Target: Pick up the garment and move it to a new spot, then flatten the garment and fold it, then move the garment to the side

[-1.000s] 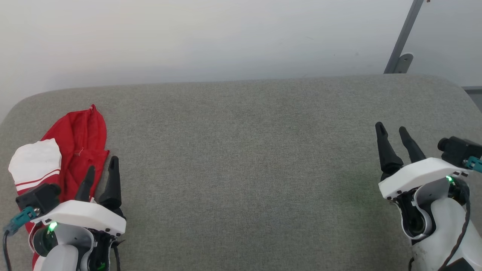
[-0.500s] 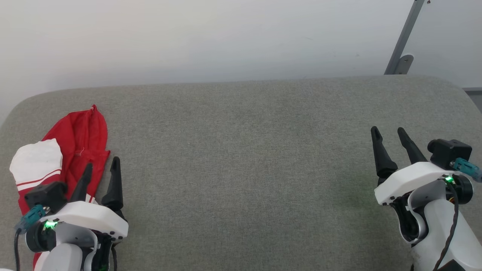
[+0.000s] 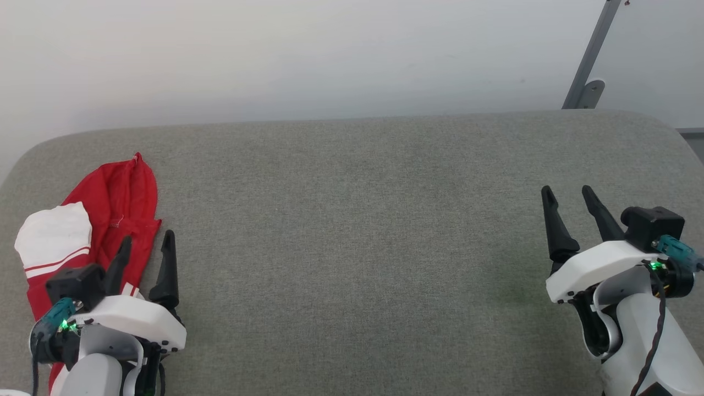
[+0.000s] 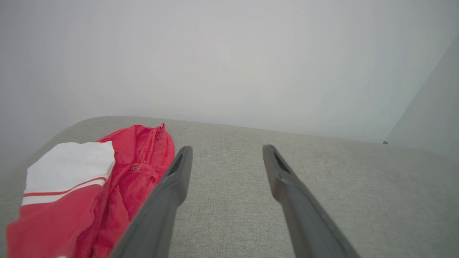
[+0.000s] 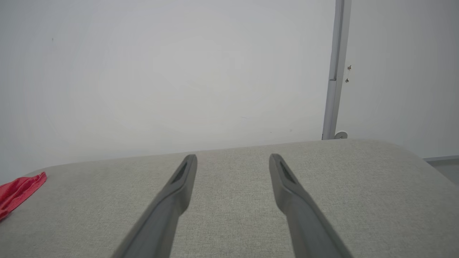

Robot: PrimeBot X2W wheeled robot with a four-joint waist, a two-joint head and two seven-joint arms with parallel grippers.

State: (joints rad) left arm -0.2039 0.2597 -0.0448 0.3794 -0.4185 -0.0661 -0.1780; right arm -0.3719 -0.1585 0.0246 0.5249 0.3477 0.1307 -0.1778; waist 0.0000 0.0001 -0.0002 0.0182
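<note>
Garment (image 3: 118, 203), crumpled red jersey with white sleeve, is seen ungrasped just left of the wide-spread left claw (image 3: 147, 237); right claw (image 3: 566, 190) equally wide. Pick-up judged pending; leftward reach required.

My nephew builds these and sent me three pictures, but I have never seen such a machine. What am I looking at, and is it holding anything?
This is a wheeled robot with two arms, each ending in a two-pronged claw. The wide picture comes from a camera on its head, looking down at a grey padded surface. There the left claw sits at the lower left and the right claw at the lower right. The other two pictures come from a camera on each wrist, looking along that claw's two dark fingers. One thing lies on the surface: a crumpled red and white garment, at the far left, close by the left claw. Both claws are open and hold nothing. Behind is a pale wall with a grey metal post.
</note>
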